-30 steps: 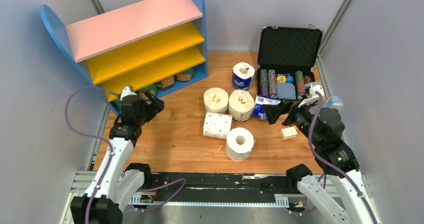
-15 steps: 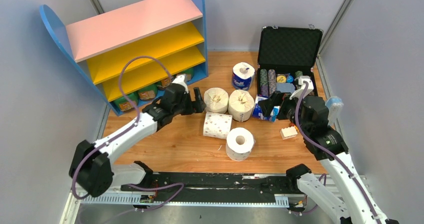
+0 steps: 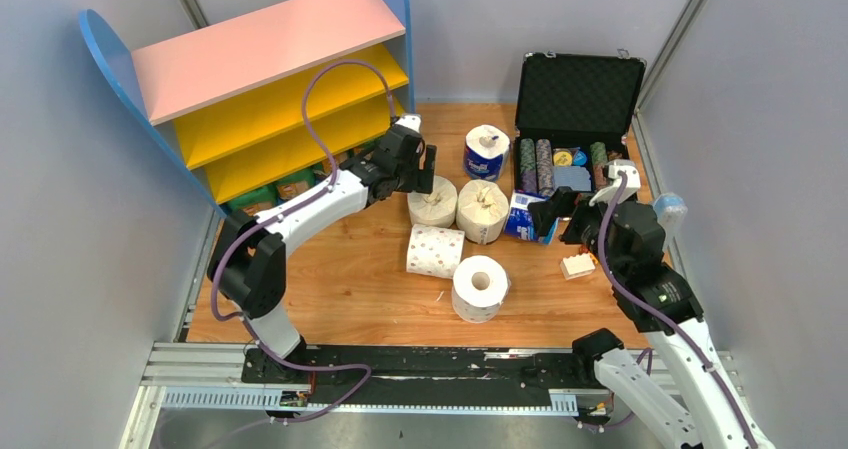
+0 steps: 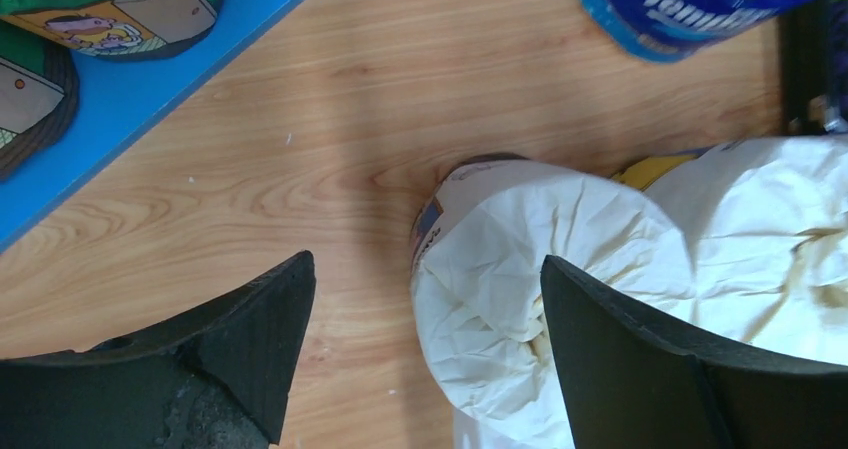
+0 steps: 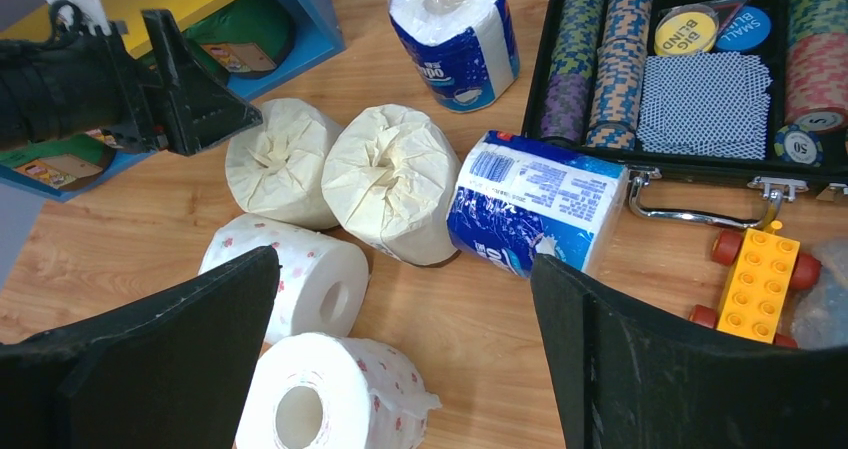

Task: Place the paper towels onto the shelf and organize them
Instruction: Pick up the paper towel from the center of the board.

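Worktop point(image 3: 350, 279): wooden; grey walls close it in at 9, 12 and 3 o'clock, the arm rail runs along 6 o'clock.
Shelf point(image 3: 255, 54): at 10 to 11 o'clock, angled, pink top, two yellow boards, blue ends; its front edge lies just beside the left arm.
Green rolls point(image 3: 293, 183): on the bottom tier, mostly hidden under the yellow board; count cannot be told.
Cream rolls: two standing on end at centre, touching; left one point(image 3: 432, 201), right one point(image 3: 482, 210).
Printed rolls: one lying on its side point(image 3: 435, 251), one with its hollow core facing up point(image 3: 480, 288), both at 6 o'clock of the cream pair.
Blue-wrapped rolls: one upright point(image 3: 486, 152) at 12 o'clock of the cream pair; one lying on its side point(image 5: 535, 201) against the case front.
Case point(image 3: 577, 119): black, lid up, at 1 o'clock; chips and cards inside.
Toy brick point(image 5: 757, 272): yellow, at 3 o'clock, near the case handle.
Left tool point(image 4: 420, 299): fingers apart, gripping nothing; it hangs at the left cream roll's 9 o'clock edge, one finger over the roll, the other over bare wood at 9 o'clock.
Right tool point(image 5: 400, 319): fingers wide apart, empty, above the roll cluster.
Open room: bare wood from 6 to 8 o'clock, between shelf and rolls.
Cut off: the far side of the right cream roll in the left wrist view.
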Controlling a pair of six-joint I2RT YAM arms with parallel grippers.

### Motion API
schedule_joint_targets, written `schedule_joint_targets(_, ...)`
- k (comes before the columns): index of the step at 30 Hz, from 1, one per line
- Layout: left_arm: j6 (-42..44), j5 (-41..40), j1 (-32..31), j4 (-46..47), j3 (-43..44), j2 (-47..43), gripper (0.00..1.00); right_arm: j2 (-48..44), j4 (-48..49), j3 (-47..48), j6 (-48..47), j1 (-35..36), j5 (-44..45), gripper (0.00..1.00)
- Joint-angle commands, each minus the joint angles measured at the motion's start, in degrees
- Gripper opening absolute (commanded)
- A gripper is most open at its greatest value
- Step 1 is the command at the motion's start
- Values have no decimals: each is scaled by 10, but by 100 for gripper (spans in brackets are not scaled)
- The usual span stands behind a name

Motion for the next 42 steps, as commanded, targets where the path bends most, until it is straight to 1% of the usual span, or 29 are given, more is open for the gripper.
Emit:
schedule_joint_targets(1, 74, 1, -11, -55, 23, 13, 89, -22, -2, -9, -15, 2, 30, 100)
schedule_joint_targets(4, 98, 34, -13, -54, 28, 20, 88, -27, -4, -14, -20, 2, 38, 100)
schedule_joint_targets(8, 123, 62, -14, -85, 64, 43, 87, -24, -7, -12, -22, 3, 45, 100)
schedule_joint_targets(14, 144, 78, -14, -123, 100, 69, 85, -26, -8, -16, -24, 3, 55, 100)
schedule_joint_targets(18, 149, 62, -14, -122, 100, 79, 81, -21, -6, -20, -24, 3, 58, 100)
schedule_joint_targets(20, 149, 48, -14, -128, 109, 93, 76, -17, -5, -20, -24, 3, 58, 100)
schedule_joint_targets(24, 142, 59, -14, -133, 127, 113, 70, -22, -5, -24, -20, 2, 62, 100)
schedule_joint_targets(27, 114, 57, -14, -132, 120, 110, 64, -43, -5, -31, -15, 3, 71, 100)
schedule_joint_targets(31, 68, 24, -14, -130, 97, 73, 48, -69, -7, -39, -15, 3, 76, 100)
schedule_joint_targets(32, 60, 14, -14, -132, 86, 65, 41, -73, -8, -40, -15, 2, 76, 100)
schedule_joint_targets(36, 24, -35, -14, -144, 60, 8, 29, -71, -7, -39, -14, 3, 75, 100)
schedule_joint_targets(39, 26, -61, -14, -160, 49, -30, 26, -68, -7, -38, -12, 2, 74, 100)
schedule_joint_targets(42, 33, -78, -13, -186, 52, -50, 25, -71, -7, -38, -12, 2, 73, 100)
